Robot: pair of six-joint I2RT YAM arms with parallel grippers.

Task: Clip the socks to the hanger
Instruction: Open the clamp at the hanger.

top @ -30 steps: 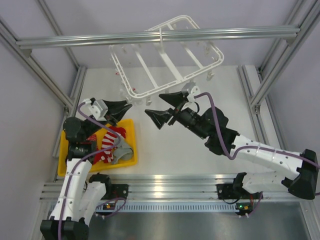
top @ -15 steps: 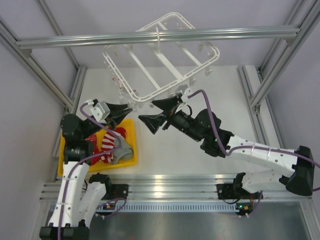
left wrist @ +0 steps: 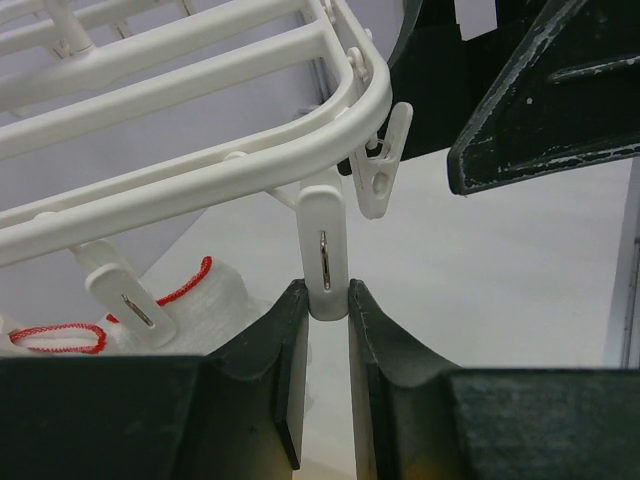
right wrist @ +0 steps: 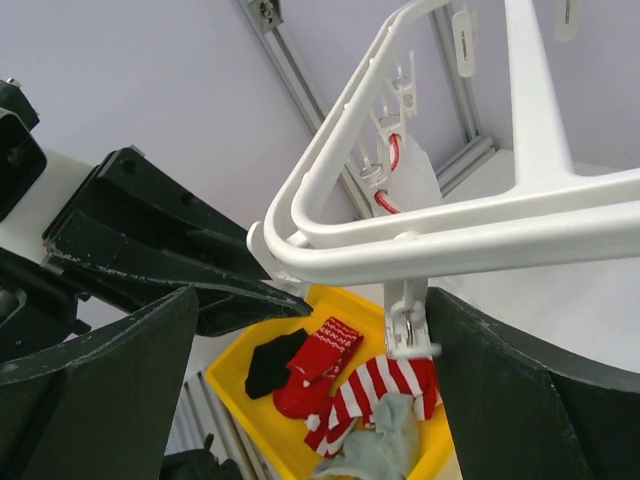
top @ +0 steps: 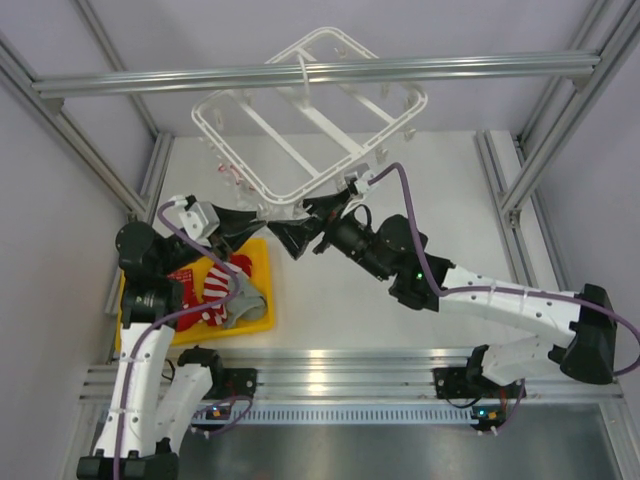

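**One hanger** (top: 310, 120): white and tilted, hooked over a beam (top: 450, 68) above the worktop (top: 450, 210). Small clips dangle from its rails, their number unclear.

**One white sock** (right wrist: 412, 178): red-trimmed, hangs under the hanger's left edge.

**Other socks** (top: 220, 290): heaped to the near left of the hanger's near corner. They are red-and-white striped, grey, and one dark. The count is unclear.

**One tray** (top: 256, 258): yellow, holds that heap.

**Left hand** (left wrist: 327, 300): closed on the lower end of one clip (left wrist: 325, 235) on the hanger's near rail.

**Right hand** (top: 300, 225): spread wide and gripping nothing, with its fingers either side of the hanger's near corner.

**Worktop**: white and flat.

**Room**: pale walls (top: 60, 250) and aluminium framing.
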